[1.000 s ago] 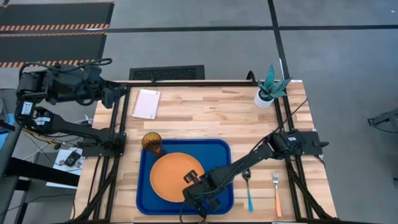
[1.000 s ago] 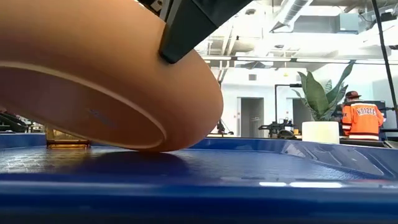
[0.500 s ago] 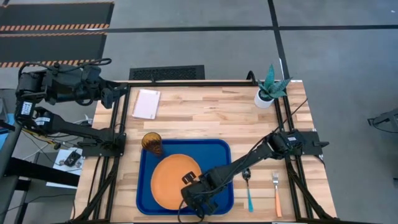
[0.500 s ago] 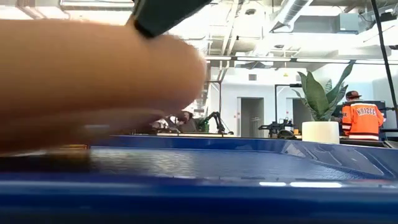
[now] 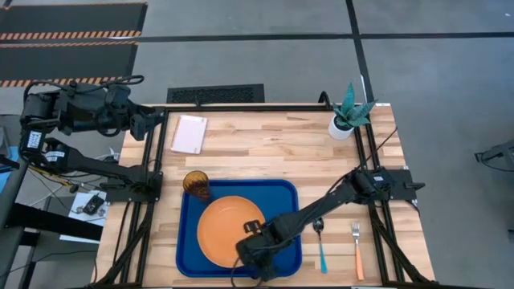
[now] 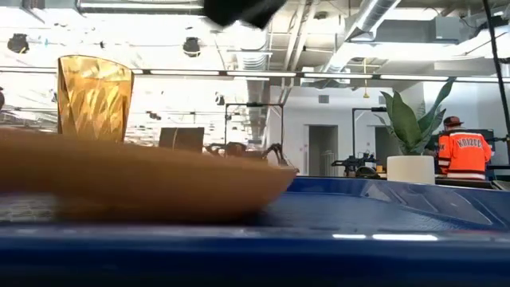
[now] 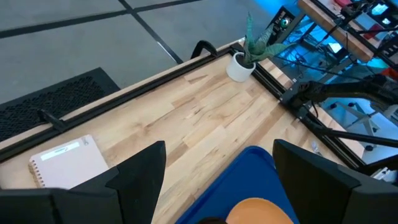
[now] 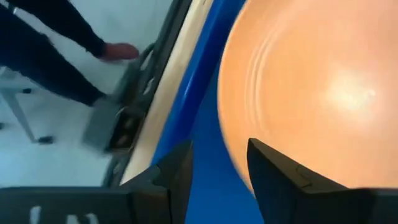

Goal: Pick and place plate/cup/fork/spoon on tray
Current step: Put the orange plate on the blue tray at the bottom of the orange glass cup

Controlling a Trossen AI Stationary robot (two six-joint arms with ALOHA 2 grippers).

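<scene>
The orange plate (image 5: 229,231) lies flat on the blue tray (image 5: 283,193); the low view also shows the plate (image 6: 143,187) level on the tray floor. My right gripper (image 5: 255,243) hangs open just above the plate's near right rim, and its fingers (image 8: 177,169) stand apart with nothing between them. The amber cup (image 5: 196,184) stands upright at the tray's far left corner. The spoon (image 5: 320,245) and the fork (image 5: 356,249) lie on the table right of the tray. My left gripper (image 7: 217,186) waits open beyond the table's far left corner.
A white pot with a green plant (image 5: 347,116) stands at the far right corner. A pale notepad (image 5: 189,133) lies at the far left. Bare wood stretches between them and the tray. A person in an orange jacket (image 6: 462,151) stands in the room behind.
My right gripper has opened and let go of the plate, then risen a little. The plate was tilted, its gripped near right edge raised; that edge has dropped, and the plate now lies flat on the tray.
</scene>
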